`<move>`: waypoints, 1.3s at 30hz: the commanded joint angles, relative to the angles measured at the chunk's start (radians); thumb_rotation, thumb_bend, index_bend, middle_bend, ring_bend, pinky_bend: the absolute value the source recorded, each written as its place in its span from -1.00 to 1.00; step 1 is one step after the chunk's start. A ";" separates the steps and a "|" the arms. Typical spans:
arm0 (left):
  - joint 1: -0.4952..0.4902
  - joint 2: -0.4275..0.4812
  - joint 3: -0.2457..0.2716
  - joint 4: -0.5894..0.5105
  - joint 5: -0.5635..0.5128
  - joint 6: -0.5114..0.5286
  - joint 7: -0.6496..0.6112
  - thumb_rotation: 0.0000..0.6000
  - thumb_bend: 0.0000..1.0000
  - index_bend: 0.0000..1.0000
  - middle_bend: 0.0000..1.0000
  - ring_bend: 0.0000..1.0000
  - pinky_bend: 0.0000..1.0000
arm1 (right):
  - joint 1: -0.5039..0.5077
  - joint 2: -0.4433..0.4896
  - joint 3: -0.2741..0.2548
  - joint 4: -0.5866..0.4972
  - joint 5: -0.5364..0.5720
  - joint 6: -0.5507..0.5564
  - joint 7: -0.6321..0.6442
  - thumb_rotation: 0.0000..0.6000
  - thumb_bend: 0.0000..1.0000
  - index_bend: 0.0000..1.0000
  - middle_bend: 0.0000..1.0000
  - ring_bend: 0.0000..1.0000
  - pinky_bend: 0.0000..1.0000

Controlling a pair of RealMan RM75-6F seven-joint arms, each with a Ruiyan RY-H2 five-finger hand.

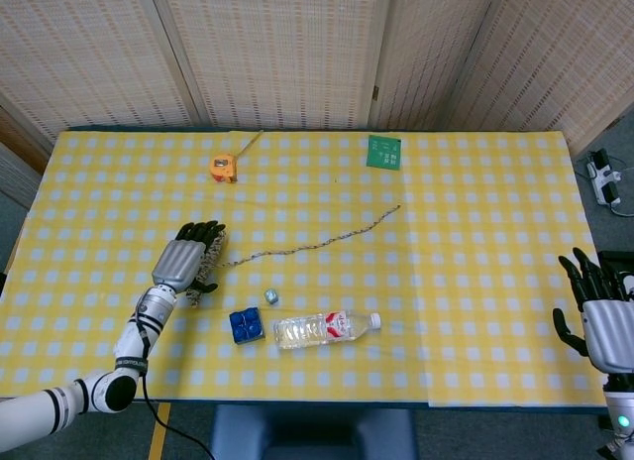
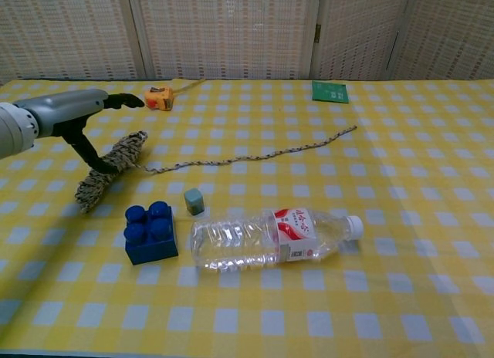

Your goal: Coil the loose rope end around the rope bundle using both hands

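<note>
the left hand (image 1: 188,259), fingers apart, hovers over the rope bundle (image 2: 108,169) on the checked counter (image 1: 475,232), thumb touching it; the loose rope end (image 1: 327,239) trails off to its right. just right of the hand sit a blue block (image 1: 245,325), small cube (image 1: 271,295) and water bottle (image 1: 327,328). only the head view shows the right hand (image 1: 599,316), fingers spread, well apart at the counter's right edge.

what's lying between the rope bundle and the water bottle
In the chest view, the blue block and a small grey-green cube lie between the rope bundle and the water bottle. Otherwise just checked cloth.
</note>
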 commanded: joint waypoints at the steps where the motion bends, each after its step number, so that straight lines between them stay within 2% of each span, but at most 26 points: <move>1: -0.018 -0.044 0.013 0.054 -0.052 -0.012 0.022 1.00 -0.62 -0.82 -0.82 -0.86 -0.99 | 0.001 0.000 0.000 0.000 0.002 -0.003 0.000 1.00 0.01 -1.00 -0.99 -0.79 -1.00; 10: -0.035 -0.134 0.039 0.205 -0.111 0.026 0.086 1.00 -0.62 -0.75 -0.82 -0.83 -0.93 | 0.005 0.000 0.002 -0.002 0.008 -0.012 -0.006 1.00 0.01 -1.00 -0.99 -0.79 -1.00; 14: -0.031 -0.157 0.034 0.263 -0.144 0.035 0.096 1.00 -0.62 -0.69 -0.81 -0.77 -0.89 | 0.006 0.000 0.003 -0.003 0.012 -0.016 -0.008 1.00 0.01 -1.00 -0.99 -0.80 -1.00; 18: -0.022 -0.170 0.018 0.298 -0.162 0.025 0.059 1.00 -0.62 -0.54 -0.67 -0.64 -0.70 | 0.009 -0.001 0.003 -0.004 0.015 -0.026 -0.009 1.00 0.01 -1.00 -0.99 -0.80 -1.00; 21: -0.015 -0.172 0.007 0.307 -0.159 0.009 0.014 1.00 -0.62 -0.37 -0.51 -0.50 -0.43 | 0.012 -0.002 0.002 -0.005 0.016 -0.030 -0.012 1.00 0.01 -1.00 -0.99 -0.80 -1.00; 27: -0.005 -0.184 0.007 0.336 -0.136 0.005 -0.029 1.00 -0.61 -0.19 -0.25 -0.25 -0.11 | 0.013 0.000 0.003 -0.009 0.018 -0.032 -0.016 1.00 0.01 -1.00 -0.99 -0.80 -1.00; 39: 0.015 -0.203 -0.011 0.375 -0.085 0.004 -0.136 1.00 -0.45 -0.01 -0.06 -0.07 0.04 | 0.006 0.000 0.000 -0.011 0.022 -0.028 -0.015 1.00 0.01 -1.00 -0.99 -0.80 -1.00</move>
